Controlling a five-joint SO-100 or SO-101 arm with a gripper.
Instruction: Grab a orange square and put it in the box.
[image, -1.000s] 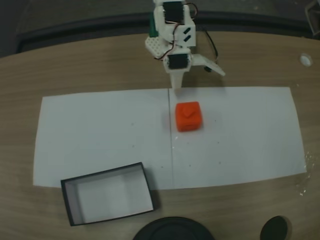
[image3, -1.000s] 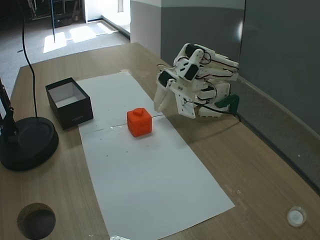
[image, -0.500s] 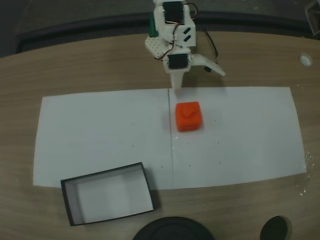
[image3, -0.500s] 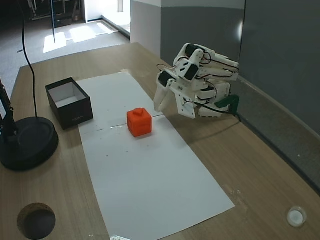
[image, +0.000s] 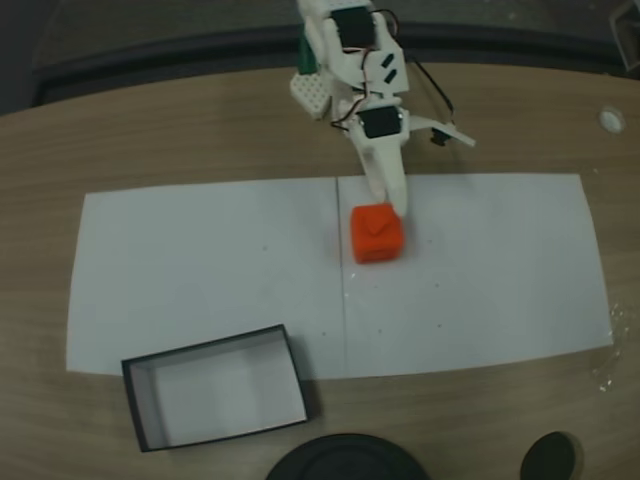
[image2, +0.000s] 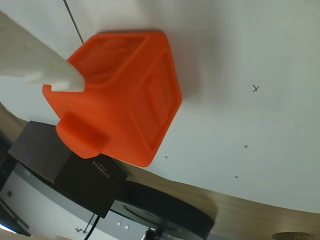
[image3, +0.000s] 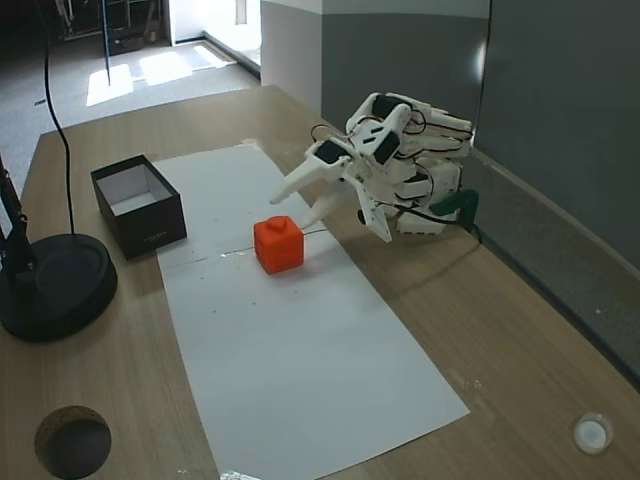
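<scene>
We see a wood-grain bench (image3: 520, 330) with a white paper sheet (image3: 300, 350) lying across it. Behind it stands a grey wall panel (image3: 560, 100), with a white pillar (image3: 290, 50) to its left in that fixed view. Sunlight falls in patches on the floor (image3: 150, 70) beyond the bench's far end.

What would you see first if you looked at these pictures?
The bright orange square jumps out: it sits on white paper in the middle of the wooden table. The white robot arm reaches toward it with its jaws open, one finger at the cube's top edge. The black box with its white inside waits at the paper's corner, apart from the cube.
</scene>
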